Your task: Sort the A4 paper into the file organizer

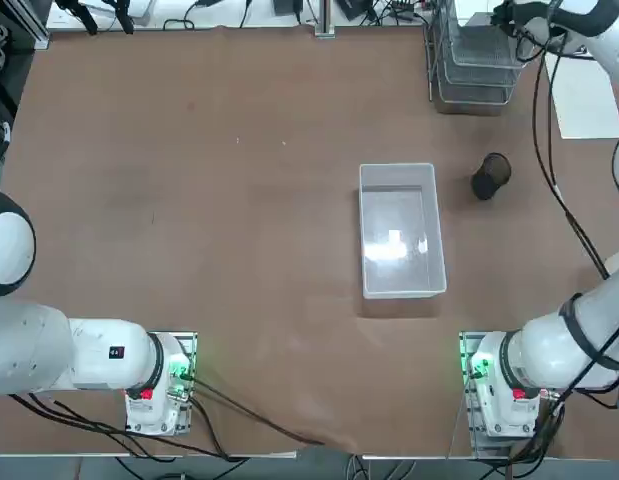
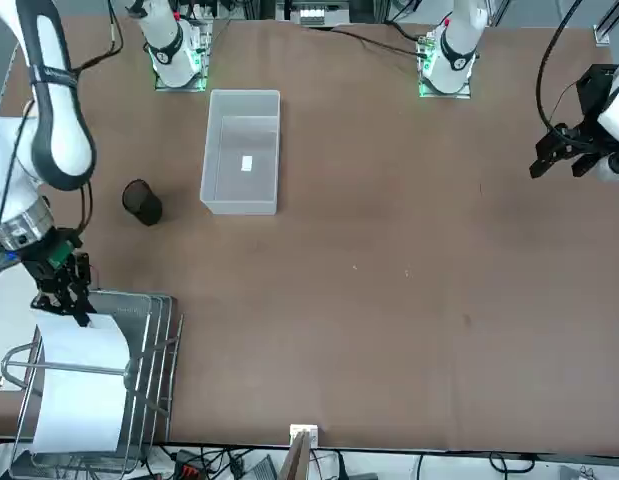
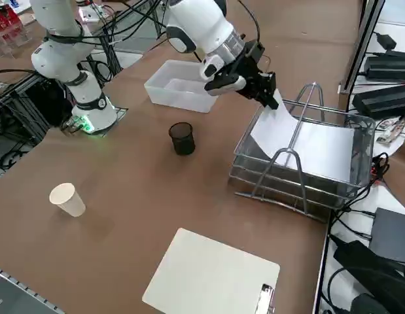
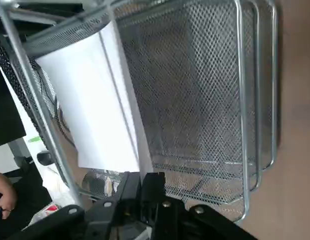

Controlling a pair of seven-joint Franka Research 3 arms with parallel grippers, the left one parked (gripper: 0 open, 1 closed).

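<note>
From overhead you see one wire tray stack (image 1: 476,62) at the far right corner of the table, with the right gripper (image 1: 516,22) above it; one clear bin (image 1: 400,230) and one black mesh cup (image 1: 491,176) sit on the table nearer the robot, well apart from the trays. From the front, the fingers are clamped together on the robot-side edge of the single white sheet (image 2: 81,392), which slopes into the top tray under its handle; keep the pinch firm and ease the sheet in flat, so it does not buckle on the handle. From the right side you count one paper cup (image 3: 67,199) and one clipboard (image 3: 211,275) on the near table; leave both alone. At the wrist, the sheet lies against the mesh, tilted and touching a tray rail; I judge it should settle level inside before you let go.
</note>
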